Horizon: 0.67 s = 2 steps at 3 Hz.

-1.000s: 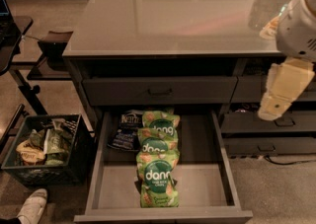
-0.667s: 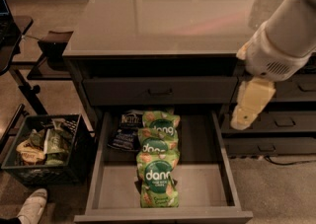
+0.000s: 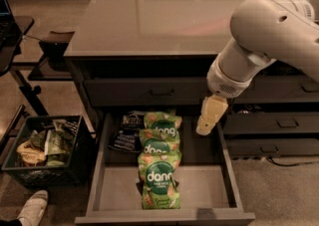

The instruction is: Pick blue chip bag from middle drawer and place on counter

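Observation:
The middle drawer [image 3: 209, 190] stands pulled open below the counter [image 3: 159, 16]. The blue chip bag [image 3: 125, 133] lies flat at the drawer's back left, partly under the edge of the green bags. A row of three green "dang" bags [image 3: 159, 163] runs down the drawer's middle. My gripper [image 3: 207, 126] hangs from the white arm over the drawer's back right, to the right of the green bags and well apart from the blue bag. It holds nothing.
A black crate [image 3: 42, 153] of snack packets stands on the floor at the left, with a white shoe [image 3: 32, 207] in front of it. Narrower drawers with dark handles [image 3: 274, 123] are at the right. A dark desk frame [image 3: 20, 75] stands at the far left.
The arm has swung left and down from the right edge of the view. The gripper now hangs over the open drawer's back right instead of beside the cabinet.

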{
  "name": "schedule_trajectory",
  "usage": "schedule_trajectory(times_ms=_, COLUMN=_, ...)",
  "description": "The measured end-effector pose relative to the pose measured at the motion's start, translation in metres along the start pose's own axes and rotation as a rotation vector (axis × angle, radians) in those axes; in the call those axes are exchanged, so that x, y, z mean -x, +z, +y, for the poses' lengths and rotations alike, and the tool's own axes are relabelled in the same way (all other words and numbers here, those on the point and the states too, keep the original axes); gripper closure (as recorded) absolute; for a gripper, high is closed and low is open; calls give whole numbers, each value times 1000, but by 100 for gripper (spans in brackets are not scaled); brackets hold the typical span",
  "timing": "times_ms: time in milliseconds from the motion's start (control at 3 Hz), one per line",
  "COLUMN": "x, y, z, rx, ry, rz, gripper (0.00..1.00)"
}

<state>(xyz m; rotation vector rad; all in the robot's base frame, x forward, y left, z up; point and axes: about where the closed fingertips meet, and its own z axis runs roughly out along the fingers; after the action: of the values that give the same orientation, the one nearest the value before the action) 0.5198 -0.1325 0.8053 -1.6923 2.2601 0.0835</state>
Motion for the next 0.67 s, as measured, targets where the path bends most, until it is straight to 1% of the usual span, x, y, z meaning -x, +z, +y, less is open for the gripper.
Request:
schedule_trajectory(times_ms=333, x=0, y=0, z=0, rx=0, ry=0, rz=0, gripper=0)
schedule_trajectory(times_ms=667, x=5, y=34, z=-3, rx=-5, ry=44, rz=-21, gripper=0)
